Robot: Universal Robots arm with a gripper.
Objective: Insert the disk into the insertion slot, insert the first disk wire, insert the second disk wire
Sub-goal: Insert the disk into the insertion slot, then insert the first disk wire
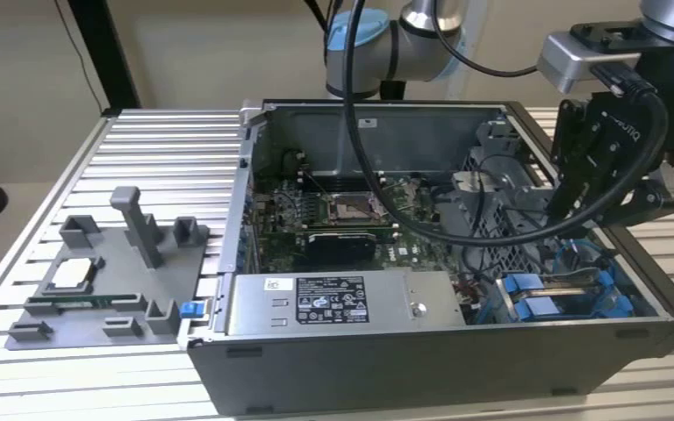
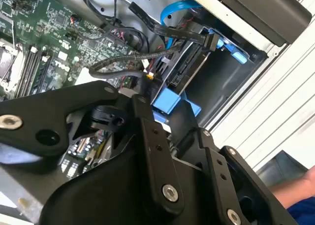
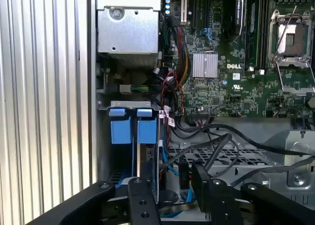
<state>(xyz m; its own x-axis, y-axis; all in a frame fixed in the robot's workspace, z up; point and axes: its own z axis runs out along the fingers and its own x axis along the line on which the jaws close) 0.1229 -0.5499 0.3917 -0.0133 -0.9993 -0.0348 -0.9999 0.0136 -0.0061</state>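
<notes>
The black end effector (image 3: 172, 188) is seen spread; the grey metal drive bay with blue latches (image 3: 120, 131) lies just beneath.

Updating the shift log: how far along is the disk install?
Done, apparently: the disk sits in the insertion slot, blue carrier tabs showing. In hand: the pincer hangs over that bay, near loose black cable plugs. Left: both wires; neither looks plugged in.
</notes>
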